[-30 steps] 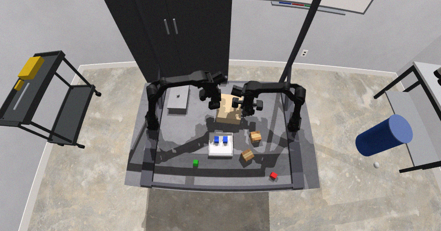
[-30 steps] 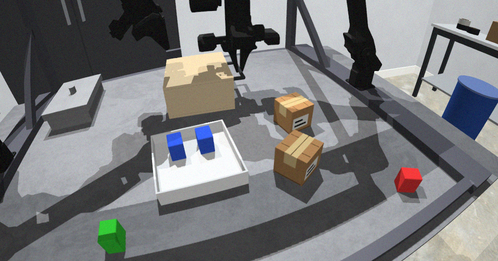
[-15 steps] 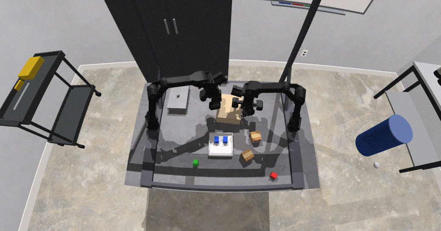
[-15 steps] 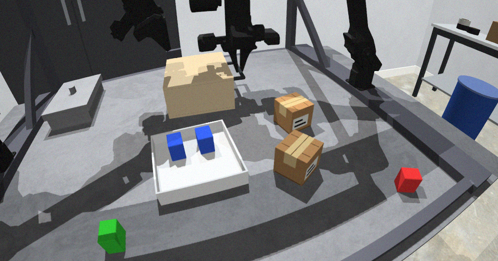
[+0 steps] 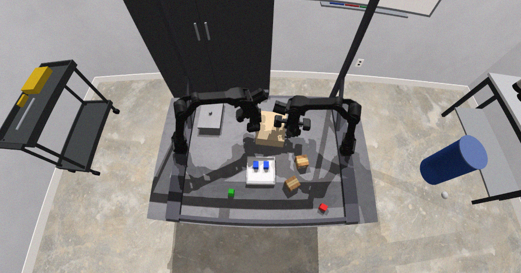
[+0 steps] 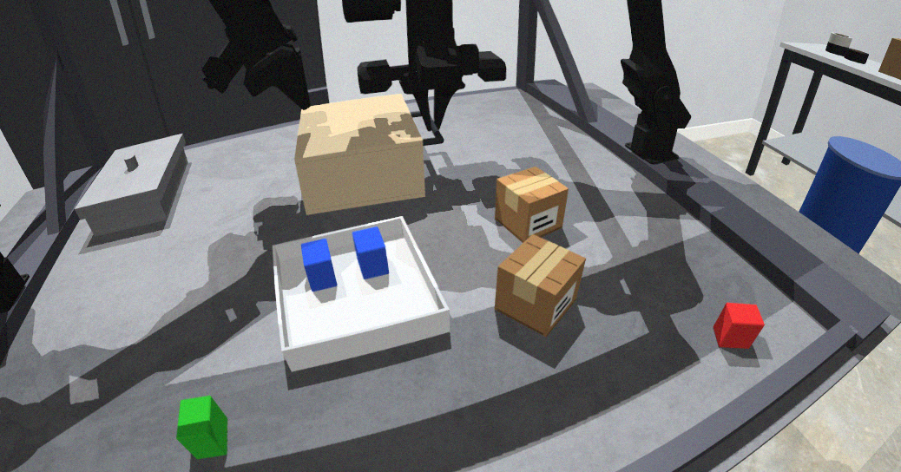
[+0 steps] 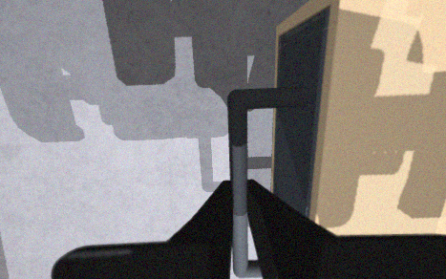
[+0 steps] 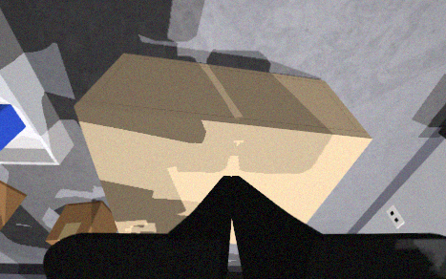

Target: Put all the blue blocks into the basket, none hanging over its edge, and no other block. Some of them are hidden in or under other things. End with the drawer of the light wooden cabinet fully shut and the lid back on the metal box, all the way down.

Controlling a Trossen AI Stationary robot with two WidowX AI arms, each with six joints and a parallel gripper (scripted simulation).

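Two blue blocks [image 5: 255, 164] [image 6: 370, 252] stand inside the white basket [image 5: 261, 183] [image 6: 371, 342], near its back wall. My left gripper [image 6: 433, 126] [image 7: 238, 187] is shut on the handle [image 6: 434, 140] [image 7: 238, 162] of the light wooden cabinet [image 6: 358, 179] [image 7: 395, 129] [image 8: 262, 139]. The dark drawer front [image 7: 300, 115] sits within the cabinet frame, with no gap visible. My right gripper [image 6: 306, 106] [image 8: 230, 183] is shut and empty, above the cabinet's end away from the handle. The metal box [image 6: 128, 217] has its knobbed lid [image 5: 211, 114] [image 6: 138, 176] on top. The drawer's inside is hidden.
Two brown cartons [image 5: 301, 161] [image 6: 540, 283] stand beside the basket. A green block [image 5: 231, 192] [image 6: 201, 428] lies near the front, and a red block [image 5: 322, 207] [image 6: 738, 325] near the front right. Frame rails [image 5: 262, 221] edge the table.
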